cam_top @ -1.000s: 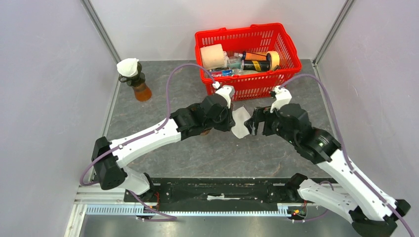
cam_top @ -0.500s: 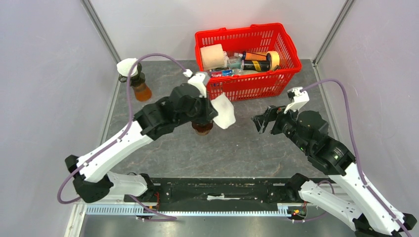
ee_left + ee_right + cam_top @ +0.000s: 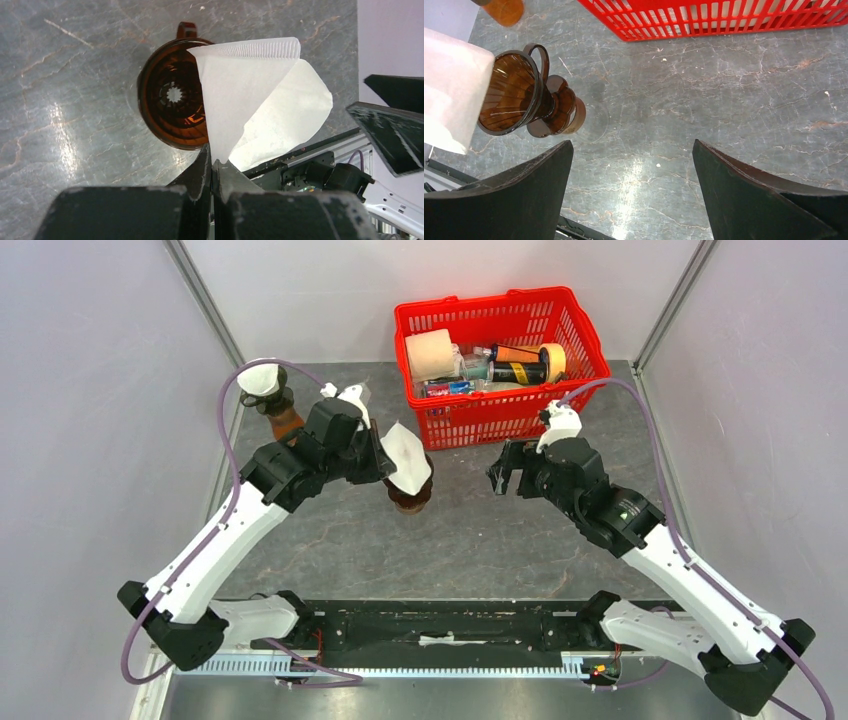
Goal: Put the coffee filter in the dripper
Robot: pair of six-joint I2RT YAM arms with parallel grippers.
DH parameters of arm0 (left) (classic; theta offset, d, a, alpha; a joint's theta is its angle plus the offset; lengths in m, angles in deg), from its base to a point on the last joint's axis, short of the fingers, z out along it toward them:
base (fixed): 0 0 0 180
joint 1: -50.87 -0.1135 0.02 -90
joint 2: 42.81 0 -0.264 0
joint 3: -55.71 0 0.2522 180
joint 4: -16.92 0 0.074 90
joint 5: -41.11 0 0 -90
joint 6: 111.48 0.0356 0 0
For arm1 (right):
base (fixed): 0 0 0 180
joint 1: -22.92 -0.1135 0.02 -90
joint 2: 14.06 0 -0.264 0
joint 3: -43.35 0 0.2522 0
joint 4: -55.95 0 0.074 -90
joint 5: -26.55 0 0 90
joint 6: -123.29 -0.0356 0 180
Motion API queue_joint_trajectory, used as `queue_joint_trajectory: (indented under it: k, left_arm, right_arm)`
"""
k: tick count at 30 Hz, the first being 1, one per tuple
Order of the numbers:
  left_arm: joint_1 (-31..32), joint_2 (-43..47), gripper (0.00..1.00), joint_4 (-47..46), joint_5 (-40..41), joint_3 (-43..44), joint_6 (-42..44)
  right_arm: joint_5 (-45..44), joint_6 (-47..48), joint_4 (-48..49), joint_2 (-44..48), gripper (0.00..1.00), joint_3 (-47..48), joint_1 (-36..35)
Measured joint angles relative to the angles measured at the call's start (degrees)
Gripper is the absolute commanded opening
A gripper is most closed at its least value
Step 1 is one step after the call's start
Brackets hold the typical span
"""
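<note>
Pinching the coffee filter tight in the left gripper over the dripper, with the right gripper spread open, next needing to lower it in.

The top camera is looking down from above and behind the table's near edge, taking in everything out to the red basket at the far edge. The left wrist camera is hanging close over the dripper at the table's middle, while the right wrist camera is viewing that dripper from farther off, sharing the basket's near wall with the top view.
</note>
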Motion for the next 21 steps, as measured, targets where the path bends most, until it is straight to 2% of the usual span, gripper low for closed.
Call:
queue_joint_trajectory:
  k: [6, 13, 17, 18, 21]
  left_arm:
    - [-4.6, -1.9, 0.02, 0.1, -5.2, -3.1, -0.6]
    - [-5.3, -3.4, 0.02, 0.2, -11.2, -5.1, -1.3]
    - [-5.3, -3.3, 0.03, 0.4, -12.0, -5.5, -1.4]
    - [-5.4, -3.3, 0.05, 0.6, -12.0, -5.6, -1.5]
    - [-6.0, -3.3, 0.31, 1.0, -11.8, -5.6, -1.6]
  right_arm:
    - [-0.6, -0.1, 0.9, -0.9, 0.97, 1.7, 0.0]
    - [-0.3, 0.0, 2.9, -5.3, 0.97, 5.7, 0.0]
    - [0.5, 0.2, 4.2, -7.8, 0.97, 6.3, 0.0]
    - [0.9, 0.4, 4.5, -8.3, 0.97, 6.3, 0.0]
    - [3.1, 1.7, 5.4, -9.4, 0.97, 6.4, 0.0]
